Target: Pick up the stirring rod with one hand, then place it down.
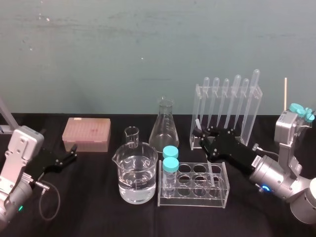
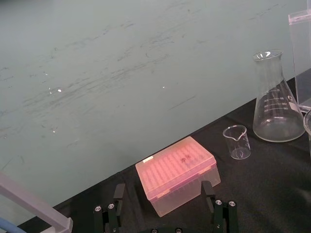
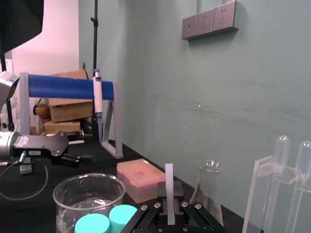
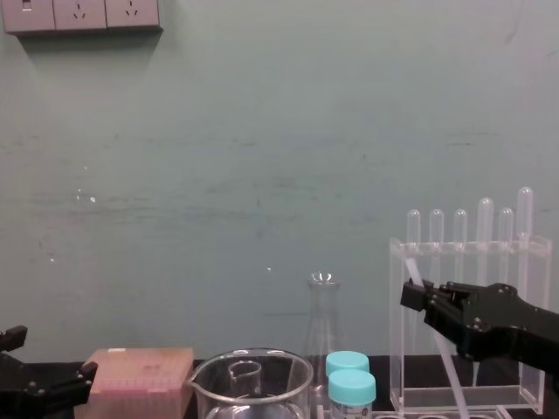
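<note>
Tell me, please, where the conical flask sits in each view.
Head: conical flask centre, behind the large beaker.
Left wrist: conical flask beyond the small beaker.
Right wrist: conical flask just past the right gripper.
Chest: conical flask low centre, behind the large beaker.
Shared landmark: pink tip box.

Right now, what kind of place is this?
Probably a chemistry lab bench: a conical flask, a beaker of clear liquid and a pipette rack stand there, and the right gripper holds a stirring rod.

no legible text, conical flask graduations too small to read
</note>
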### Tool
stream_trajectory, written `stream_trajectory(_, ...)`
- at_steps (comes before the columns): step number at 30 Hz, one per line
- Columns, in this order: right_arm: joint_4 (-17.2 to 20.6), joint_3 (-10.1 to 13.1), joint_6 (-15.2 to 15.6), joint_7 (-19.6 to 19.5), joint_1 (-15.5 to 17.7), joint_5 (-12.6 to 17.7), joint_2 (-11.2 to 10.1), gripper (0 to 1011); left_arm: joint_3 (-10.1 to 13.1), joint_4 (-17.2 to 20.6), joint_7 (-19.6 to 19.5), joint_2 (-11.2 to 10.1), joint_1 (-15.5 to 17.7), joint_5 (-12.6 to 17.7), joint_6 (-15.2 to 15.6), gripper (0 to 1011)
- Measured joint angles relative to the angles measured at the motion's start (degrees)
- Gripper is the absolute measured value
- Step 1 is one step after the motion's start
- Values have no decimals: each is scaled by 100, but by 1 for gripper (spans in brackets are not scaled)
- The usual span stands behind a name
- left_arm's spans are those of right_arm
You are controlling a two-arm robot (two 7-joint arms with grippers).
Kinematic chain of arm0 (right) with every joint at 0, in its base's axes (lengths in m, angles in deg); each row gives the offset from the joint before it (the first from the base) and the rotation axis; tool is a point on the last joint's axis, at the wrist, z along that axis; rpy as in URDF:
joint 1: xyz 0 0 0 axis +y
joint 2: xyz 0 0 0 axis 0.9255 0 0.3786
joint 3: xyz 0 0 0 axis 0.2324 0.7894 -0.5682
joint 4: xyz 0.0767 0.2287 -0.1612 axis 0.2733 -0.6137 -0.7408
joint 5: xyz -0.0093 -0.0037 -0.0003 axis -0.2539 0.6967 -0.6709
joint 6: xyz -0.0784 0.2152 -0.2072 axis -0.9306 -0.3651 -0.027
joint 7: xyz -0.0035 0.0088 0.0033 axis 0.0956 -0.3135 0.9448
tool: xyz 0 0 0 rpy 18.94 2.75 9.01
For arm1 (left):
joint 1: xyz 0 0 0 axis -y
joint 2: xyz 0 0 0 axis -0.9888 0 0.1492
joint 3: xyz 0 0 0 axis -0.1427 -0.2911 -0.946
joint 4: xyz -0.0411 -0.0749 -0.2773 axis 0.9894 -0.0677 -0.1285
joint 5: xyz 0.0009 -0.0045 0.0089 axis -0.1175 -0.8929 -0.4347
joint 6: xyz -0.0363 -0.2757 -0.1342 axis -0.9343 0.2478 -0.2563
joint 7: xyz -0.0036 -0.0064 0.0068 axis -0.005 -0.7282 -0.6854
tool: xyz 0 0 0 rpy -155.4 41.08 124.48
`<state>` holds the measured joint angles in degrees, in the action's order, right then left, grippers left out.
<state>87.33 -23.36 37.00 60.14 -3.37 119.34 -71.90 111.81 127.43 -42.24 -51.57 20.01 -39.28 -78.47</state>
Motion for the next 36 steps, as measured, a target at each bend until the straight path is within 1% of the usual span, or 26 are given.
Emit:
stream_trajectory(16,3,2,8,-8,2,-6,-3,79,0,0,0,0,0,0,0,1000)
stream_trajectory(17,4,3,8,-8,2,-5,-2,121,0,0,0,0,0,0,0,1000)
stream_trajectory(19,5,4,7,-8,3,-3,-2,133,0,0,0,0,0,0,0,1000)
stream_trajectory(21,6,5,6,-8,3,-1,-2,231,0,0,0,0,0,0,0,1000)
stream_trajectory(23,6,7,6,-8,3,0,-2,269,0,0,0,0,0,0,0,1000)
stream_trajectory(25,6,8,5,-8,3,2,-2,355,0,0,0,0,0,0,0,1000)
stream_trajectory(27,6,10,5,-7,3,3,-3,394,0,0,0,0,0,0,0,1000)
stream_trajectory(28,6,10,5,-7,3,4,-2,452,0,0,0,0,0,0,0,1000)
stream_trajectory(29,6,10,5,-7,3,4,-2,469,0,0,0,0,0,0,0,1000)
stream_trajectory(30,6,11,5,-7,3,6,-3,514,0,0,0,0,0,0,0,1000)
stream_trajectory(31,6,10,5,-7,3,6,-2,514,0,0,0,0,0,0,0,1000)
stream_trajectory(32,6,11,5,-7,3,7,-2,577,0,0,0,0,0,0,0,1000)
stream_trajectory(35,7,11,5,-7,3,7,-3,635,0,0,0,0,0,0,0,1000)
stream_trajectory(36,7,11,5,-7,3,8,-2,697,0,0,0,0,0,0,0,1000)
